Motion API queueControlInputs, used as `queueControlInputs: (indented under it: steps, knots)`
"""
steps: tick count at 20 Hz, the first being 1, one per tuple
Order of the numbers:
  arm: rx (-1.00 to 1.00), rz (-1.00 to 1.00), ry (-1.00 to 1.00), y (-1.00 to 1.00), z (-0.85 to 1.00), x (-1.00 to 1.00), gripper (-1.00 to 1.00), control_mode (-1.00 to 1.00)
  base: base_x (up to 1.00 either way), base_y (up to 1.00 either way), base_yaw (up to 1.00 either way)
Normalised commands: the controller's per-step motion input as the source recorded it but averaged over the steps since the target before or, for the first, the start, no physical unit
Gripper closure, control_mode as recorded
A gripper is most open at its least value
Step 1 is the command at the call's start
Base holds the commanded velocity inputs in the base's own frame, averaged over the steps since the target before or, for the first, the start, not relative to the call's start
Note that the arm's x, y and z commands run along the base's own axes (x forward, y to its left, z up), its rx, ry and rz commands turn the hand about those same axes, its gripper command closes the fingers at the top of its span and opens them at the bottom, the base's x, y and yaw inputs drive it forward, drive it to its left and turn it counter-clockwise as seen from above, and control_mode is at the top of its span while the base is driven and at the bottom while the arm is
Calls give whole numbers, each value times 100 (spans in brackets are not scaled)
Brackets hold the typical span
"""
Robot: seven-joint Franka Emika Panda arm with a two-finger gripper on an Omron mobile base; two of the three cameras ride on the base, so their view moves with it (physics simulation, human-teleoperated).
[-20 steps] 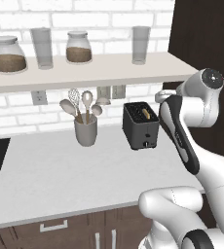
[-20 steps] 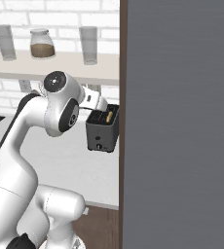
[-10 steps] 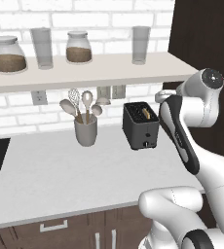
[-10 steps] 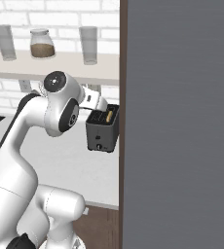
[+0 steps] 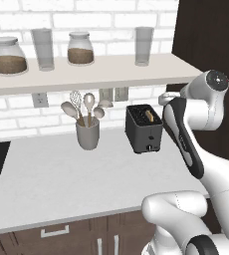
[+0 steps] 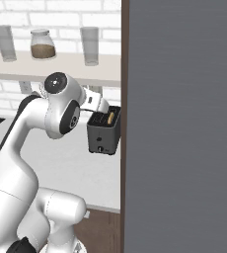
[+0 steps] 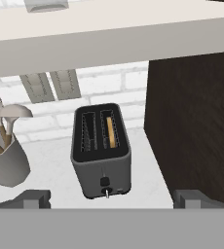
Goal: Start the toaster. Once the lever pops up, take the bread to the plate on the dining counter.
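The toaster sits on the white worktop, near its back edge by the brick wall, close to the right end where a dark tall cupboard stands. The bread is down in the right slot, with just its thin tan top showing. The other slot is empty. On the narrow front face there is a small dark lever with a tiny pale knob just under it.

The gripper hangs in front of the toaster and a bit above it. Its fingers are spread wide apart and hold nothing.

The toaster looks hard and boxy. I think a push down on the lever will not tip it. The bread looks light, thin and easy to break. I would pinch it gently on its two flat sides, at the top edge.

A cup of spoons stands to the left of the toaster, well apart.
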Motion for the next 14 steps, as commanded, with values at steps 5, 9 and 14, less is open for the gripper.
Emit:
queueControlInputs:
  steps: [5,9,14]
  knots:
    - [0,0,0,0,0,0,-100,-100,0,0,0]
    - [0,0,0,0,0,0,-100,-100,0,0,0]
    - [0,0,0,0,0,0,-100,-100,0,0,0]
